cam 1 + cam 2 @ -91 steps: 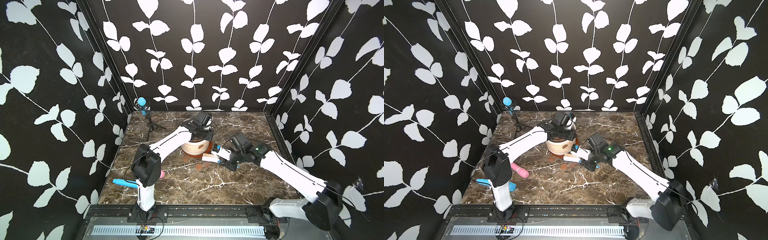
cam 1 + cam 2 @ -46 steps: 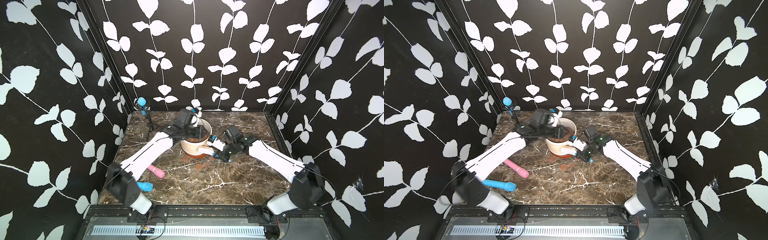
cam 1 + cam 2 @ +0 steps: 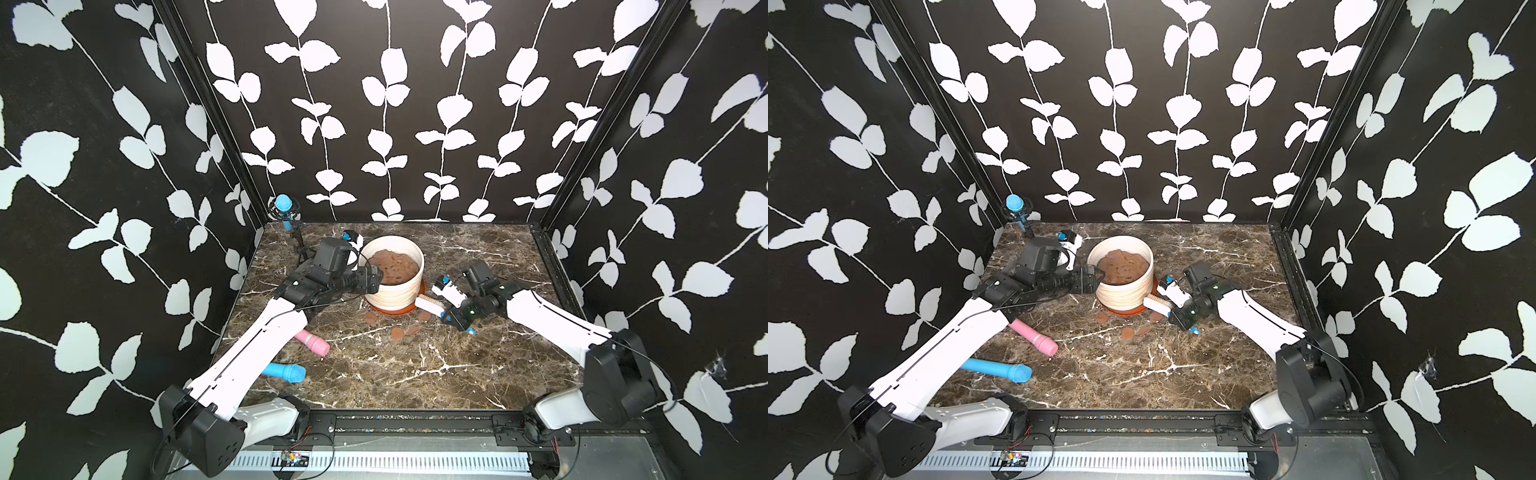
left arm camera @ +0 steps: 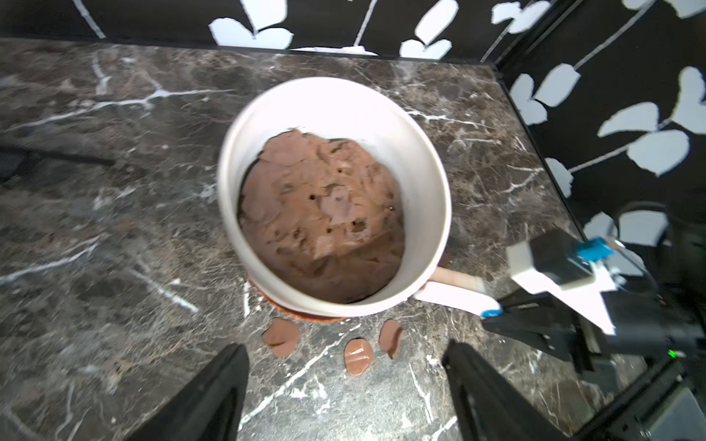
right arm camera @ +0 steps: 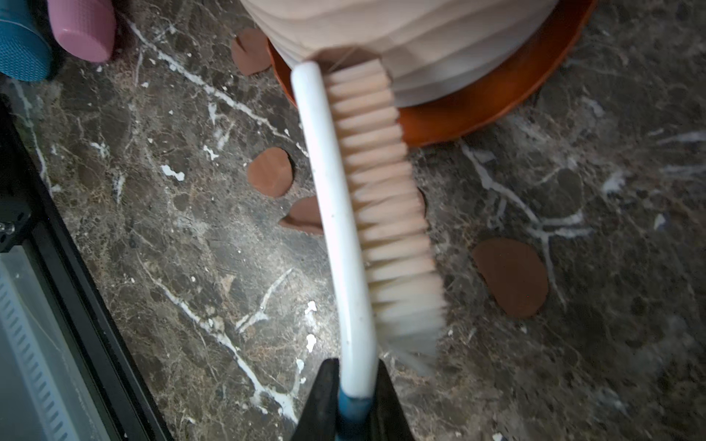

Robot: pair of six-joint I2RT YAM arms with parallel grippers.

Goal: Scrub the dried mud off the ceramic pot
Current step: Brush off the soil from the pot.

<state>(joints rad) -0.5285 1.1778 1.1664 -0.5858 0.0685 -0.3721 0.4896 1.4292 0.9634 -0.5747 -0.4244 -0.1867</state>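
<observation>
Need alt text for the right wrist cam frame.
The right end effector grips a white-handled scrub brush, its far end at the lower wall of the ceramic pot, which stands in an orange saucer. Flat reddish-brown dried mud patches lie on the marble table beside the brush.

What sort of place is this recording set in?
Probably a staged robot test booth, not a home: black leaf-print walls box in a marble-look tabletop, the left arm and right arm are mounted at its front edge, and a blue microphone on a tripod stands in a corner.
</observation>
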